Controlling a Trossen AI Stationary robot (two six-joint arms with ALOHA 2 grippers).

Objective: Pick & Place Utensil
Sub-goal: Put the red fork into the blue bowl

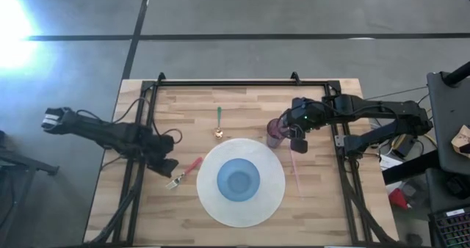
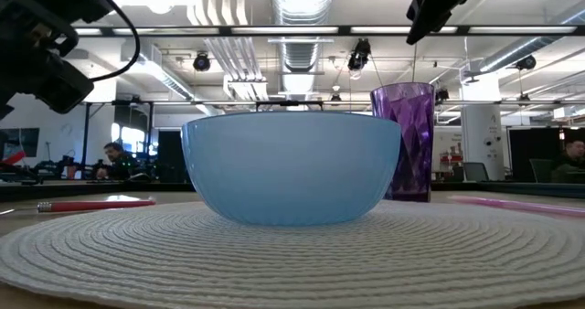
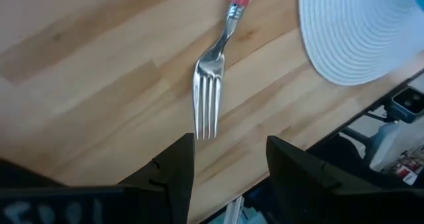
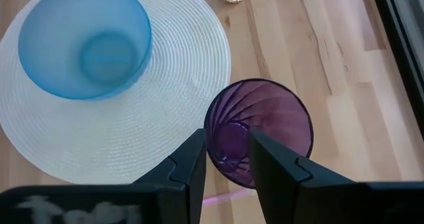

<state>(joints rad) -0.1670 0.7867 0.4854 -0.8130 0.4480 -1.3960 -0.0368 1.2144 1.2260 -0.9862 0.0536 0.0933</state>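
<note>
- Three utensils lie on the table (image 1: 323,204): a red-handled fork (image 1: 183,173) left of the white placemat (image 1: 213,197), a green-handled spoon (image 1: 218,122) beyond it, and a pink utensil (image 1: 295,167) to its right; none is lifted, so the picking looks not yet done.
- The left gripper (image 3: 228,159) hovers just above the fork's tines, fingers apart and empty; the fork rests flat on the wood.
- The right gripper (image 4: 227,159) hangs over the purple cup (image 4: 262,128), fingers apart with a narrow gap, holding nothing.
- The blue bowl (image 1: 238,180) sits empty on the placemat; grasping, carrying and placing all seem left.
</note>
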